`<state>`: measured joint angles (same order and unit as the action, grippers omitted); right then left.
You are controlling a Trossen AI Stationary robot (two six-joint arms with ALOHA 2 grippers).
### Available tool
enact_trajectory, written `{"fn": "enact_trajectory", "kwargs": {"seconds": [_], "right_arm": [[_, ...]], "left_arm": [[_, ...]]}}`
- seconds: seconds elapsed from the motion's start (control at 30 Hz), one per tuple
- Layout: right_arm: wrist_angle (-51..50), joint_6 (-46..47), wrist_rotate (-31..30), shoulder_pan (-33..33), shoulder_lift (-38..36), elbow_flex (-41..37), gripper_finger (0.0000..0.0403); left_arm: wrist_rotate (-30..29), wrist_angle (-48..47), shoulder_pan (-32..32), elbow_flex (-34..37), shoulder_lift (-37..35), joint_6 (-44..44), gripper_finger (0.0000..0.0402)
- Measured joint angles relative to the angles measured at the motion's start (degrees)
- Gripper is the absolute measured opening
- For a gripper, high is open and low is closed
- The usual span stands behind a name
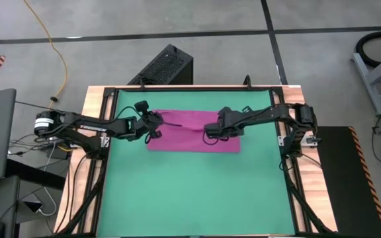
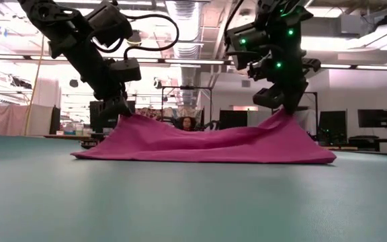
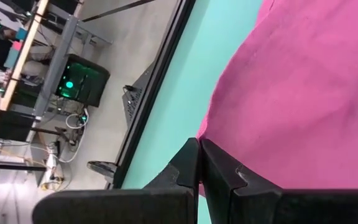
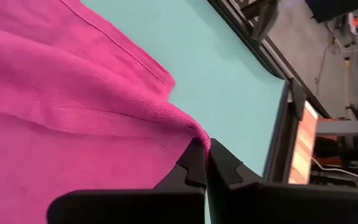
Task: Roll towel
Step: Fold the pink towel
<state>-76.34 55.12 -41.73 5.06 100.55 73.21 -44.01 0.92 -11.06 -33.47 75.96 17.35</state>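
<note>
Left gripper (image 3: 199,163): fingers pressed together, pinching the towel (image 1: 192,131) at its left end. The cloth edge runs right into the closed tips in the left wrist view.

Right gripper (image 4: 207,163): same state, fingers clamped with a fold of towel fabric caught between them, at the right end of the cloth.

Low view: both pinched spots are lifted off the mat, the left gripper (image 2: 116,111) and right gripper (image 2: 287,107) each pulling up a peak. The middle of the towel sags between them, and its front edge lies flat on the surface.

High view: towel sits on the far half of the green mat (image 1: 190,192), spread left to right between my two arms, roughly centred across the table. Not rolled yet.
</note>
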Motion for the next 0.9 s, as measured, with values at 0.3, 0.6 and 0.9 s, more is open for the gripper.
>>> {"fn": "enact_trajectory", "kwargs": {"seconds": [0.3, 0.6, 0.9], "right_arm": [[1.72, -1.6, 1.55, -0.02, 0.0, 0.0, 0.0011], [1.64, -1.59, 2.42, 0.0, 0.0, 0.0, 0.0034], [1.64, -0.88, 4.46, 1.67, 0.0, 0.0, 0.0096]], "left_arm": [[-0.24, -0.26, -1.23, 0.0, 0.0, -0.82, 0.0], [-0.24, -1.9, -1.41, -0.02, 0.0, -2.15, 0.0], [-0.07, -2.06, -1.43, -0.02, 0.0, -3.27, 0.0]]}}
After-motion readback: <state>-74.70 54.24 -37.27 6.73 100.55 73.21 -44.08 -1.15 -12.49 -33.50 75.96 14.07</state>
